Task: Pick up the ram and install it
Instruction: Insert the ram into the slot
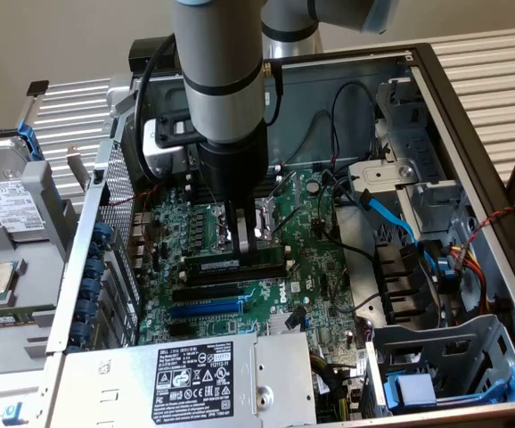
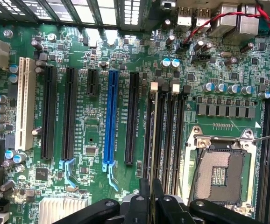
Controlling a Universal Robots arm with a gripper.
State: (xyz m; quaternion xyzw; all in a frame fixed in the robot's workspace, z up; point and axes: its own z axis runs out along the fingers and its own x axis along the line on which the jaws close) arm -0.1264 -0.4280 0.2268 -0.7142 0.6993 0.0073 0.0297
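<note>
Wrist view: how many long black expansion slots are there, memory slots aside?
3 long black slots. Two lie side by side between the white slot and the short black slot; one lies between the blue slot and the memory slots.

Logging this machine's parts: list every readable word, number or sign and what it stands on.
"DELL" can be read, on the motherboard and on the power supply label.
Power supply label: other white print, too small.
Hard drive label: blurred.
Motherboard lettering beside the blue expansion slot: too small.
</note>
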